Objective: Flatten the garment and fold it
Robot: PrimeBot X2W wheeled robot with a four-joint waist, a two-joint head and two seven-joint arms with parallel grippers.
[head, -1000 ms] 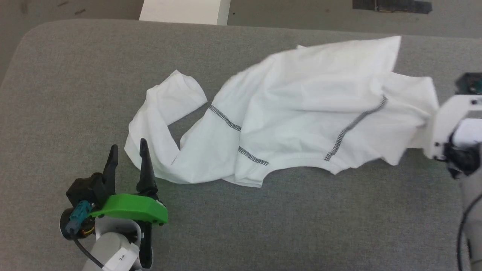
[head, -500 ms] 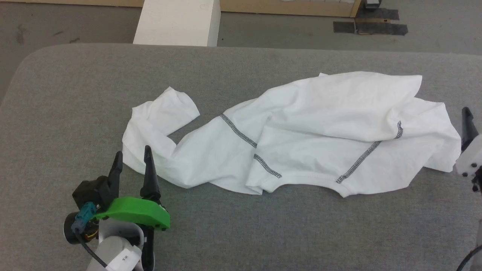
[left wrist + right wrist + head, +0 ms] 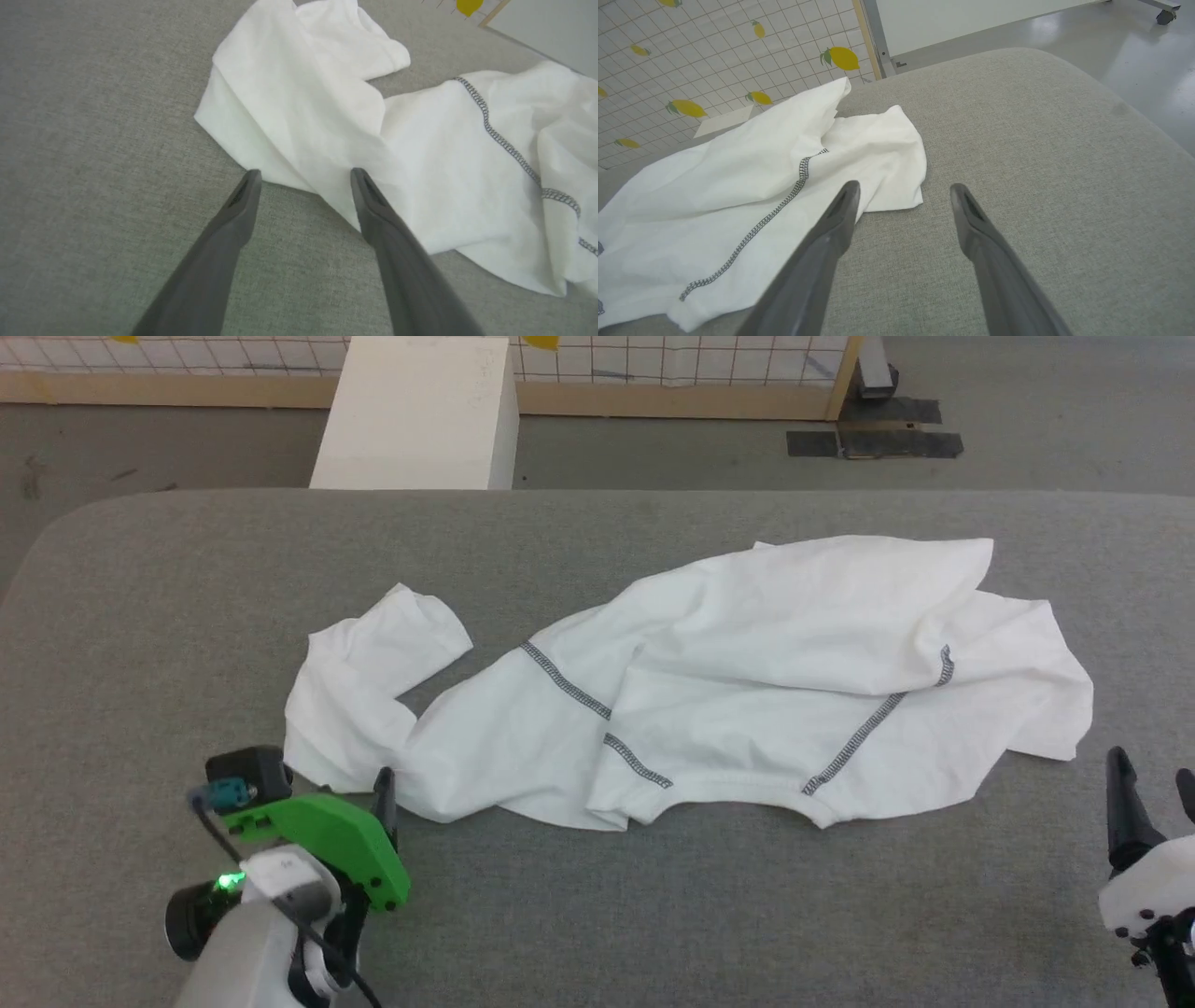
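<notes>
A crumpled white T-shirt point(image 3: 747, 681) sprawls across the centre of the grey cushion point(image 3: 597, 915). The left gripper point(image 3: 304, 173), wide open and empty, straddles its lower-left edge, seemingly poised to pinch. The right gripper point(image 3: 1150, 767), likewise open and empty, sits clear at lower right.

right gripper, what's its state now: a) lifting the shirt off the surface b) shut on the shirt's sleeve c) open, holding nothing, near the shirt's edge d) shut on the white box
c: the right gripper stands wide open over the bare grey surface, and the T-shirt lies loose beside it.
</notes>
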